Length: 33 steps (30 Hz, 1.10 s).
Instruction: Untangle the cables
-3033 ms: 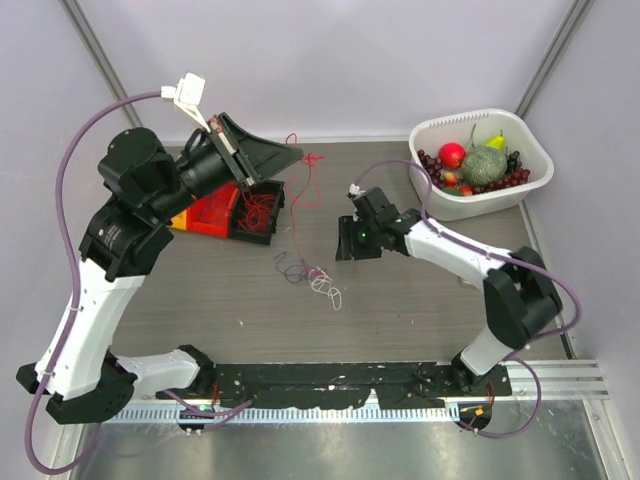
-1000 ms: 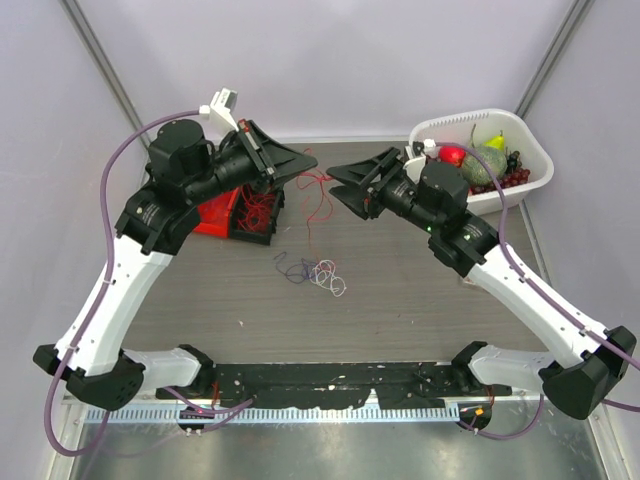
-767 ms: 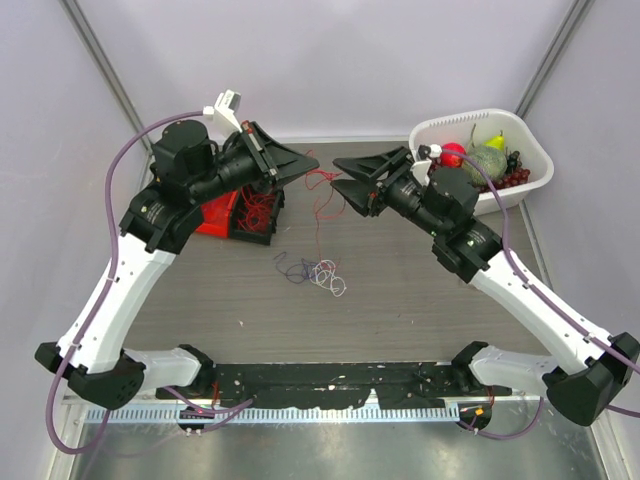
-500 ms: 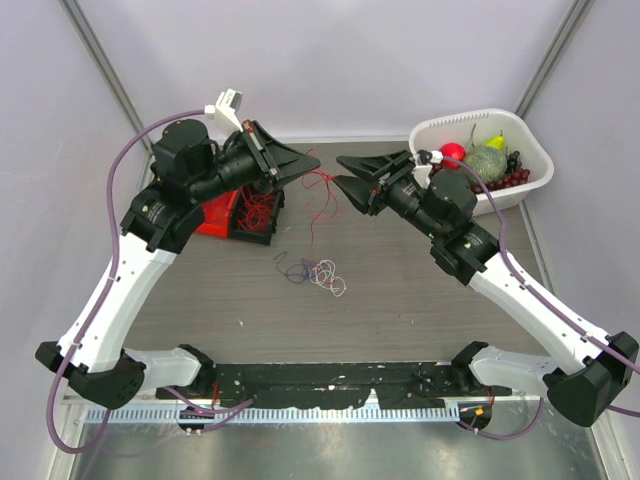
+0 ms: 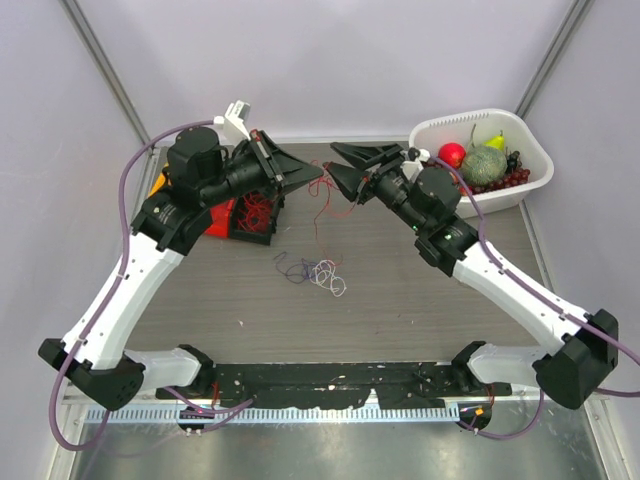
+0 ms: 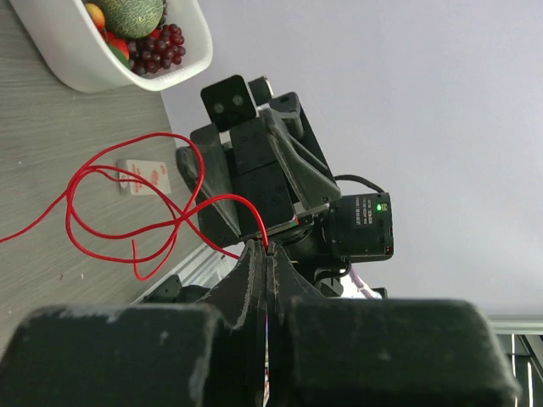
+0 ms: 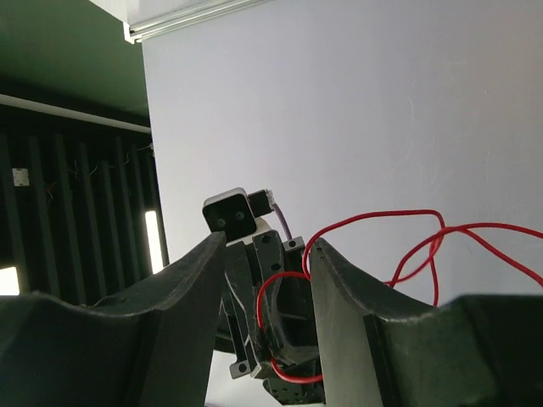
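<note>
My left gripper is raised over the far table and shut on a thin red cable, which hangs from it in loops to the table. In the left wrist view the cable runs out from the closed tips of the gripper. My right gripper faces it tip to tip, open, at the same height. In the right wrist view the red cable loops between and beside the spread fingers. A small tangle of dark and white cables lies on the table. More red cables fill a bin.
A red and black bin stands at the back left under the left arm. A white basket of fruit, with grapes and a melon, sits at the back right. It also shows in the left wrist view.
My right gripper has risen off the table, up to the left gripper's tip. The left gripper has moved slightly right with the red cable, still shut.
</note>
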Available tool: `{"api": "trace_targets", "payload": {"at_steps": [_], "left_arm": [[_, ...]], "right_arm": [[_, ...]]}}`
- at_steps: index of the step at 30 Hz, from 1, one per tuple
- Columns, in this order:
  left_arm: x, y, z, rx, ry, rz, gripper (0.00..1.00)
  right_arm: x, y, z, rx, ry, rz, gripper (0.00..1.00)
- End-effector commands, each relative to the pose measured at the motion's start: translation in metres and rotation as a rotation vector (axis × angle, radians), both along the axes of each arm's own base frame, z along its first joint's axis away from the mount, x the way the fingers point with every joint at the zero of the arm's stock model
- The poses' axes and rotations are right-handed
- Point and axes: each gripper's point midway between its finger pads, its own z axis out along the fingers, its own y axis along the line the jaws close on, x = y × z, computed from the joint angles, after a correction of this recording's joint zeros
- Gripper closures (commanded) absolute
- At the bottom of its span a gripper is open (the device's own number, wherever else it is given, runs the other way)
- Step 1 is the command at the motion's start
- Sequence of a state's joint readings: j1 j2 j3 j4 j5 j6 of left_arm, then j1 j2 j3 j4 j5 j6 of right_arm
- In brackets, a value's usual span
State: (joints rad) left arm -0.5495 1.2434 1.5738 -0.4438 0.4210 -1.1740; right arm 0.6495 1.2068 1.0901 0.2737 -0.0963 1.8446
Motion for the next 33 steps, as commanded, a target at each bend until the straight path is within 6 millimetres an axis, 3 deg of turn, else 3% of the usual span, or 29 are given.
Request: {"api": "trace_targets", "payload": {"at_steps": [1,4,5,6,7,8,15,18,23,26,27,28,29,30,31,32,33], "left_arm": [[-0.013,0.006,0.022,-0.053,-0.077,-0.019,1.0],[-0.014,0.009,0.016,-0.038,-0.071,-0.004,1.0],[-0.016,0.012,0.014,-0.034,-0.068,0.005,1.0],[-0.016,0.014,0.009,-0.025,-0.061,0.017,1.0],[-0.017,0.018,0.004,-0.014,-0.051,0.035,1.0],[-0.018,0.023,-0.002,0.003,-0.037,0.06,1.0],[-0.02,0.084,-0.082,0.243,0.172,0.354,1.0],[-0.027,0.114,-0.102,0.329,0.221,0.47,1.0],[-0.032,0.143,-0.103,0.341,0.21,0.59,1.0],[-0.032,0.142,-0.092,0.322,0.152,0.575,1.0],[-0.03,0.131,-0.085,0.296,0.119,0.523,1.0],[-0.029,0.121,-0.08,0.282,0.103,0.476,1.0],[-0.029,0.113,-0.079,0.275,0.104,0.437,1.0],[-0.026,0.108,-0.077,0.269,0.098,0.42,1.0],[-0.028,0.098,-0.075,0.252,0.092,0.366,1.0],[-0.028,0.094,-0.073,0.243,0.081,0.345,1.0],[-0.028,0.089,-0.069,0.227,0.067,0.327,1.0]], "right_arm": [[0.002,0.0,0.028,0.139,-0.048,0.002,0.5],[0.008,-0.006,0.027,0.202,-0.052,-0.032,0.5],[0.014,-0.016,0.029,0.269,-0.064,-0.078,0.5],[0.01,-0.025,0.044,0.341,-0.118,-0.092,0.5],[0.017,-0.028,0.035,0.372,-0.093,-0.115,0.5],[0.018,-0.037,0.043,0.432,-0.117,-0.139,0.5],[0.033,-0.09,0.072,0.552,-0.234,-0.251,0.51],[0.038,-0.12,0.08,0.559,-0.265,-0.326,0.5],[0.048,-0.163,0.071,0.518,-0.266,-0.442,0.48],[0.053,-0.182,0.068,0.437,-0.291,-0.471,0.48],[0.063,-0.174,0.059,0.302,-0.283,-0.474,0.48],[0.058,-0.149,0.07,0.15,-0.338,-0.353,0.48],[0.069,-0.115,0.033,-0.127,-0.291,-0.241,0.48],[0.052,-0.089,0.064,-0.226,-0.397,-0.173,0.45],[0.051,-0.065,0.026,-0.412,-0.373,-0.07,0.43],[0.033,-0.043,0.027,-0.435,-0.411,0.012,0.41],[0.021,-0.034,0.022,-0.444,-0.448,0.067,0.41]]}}
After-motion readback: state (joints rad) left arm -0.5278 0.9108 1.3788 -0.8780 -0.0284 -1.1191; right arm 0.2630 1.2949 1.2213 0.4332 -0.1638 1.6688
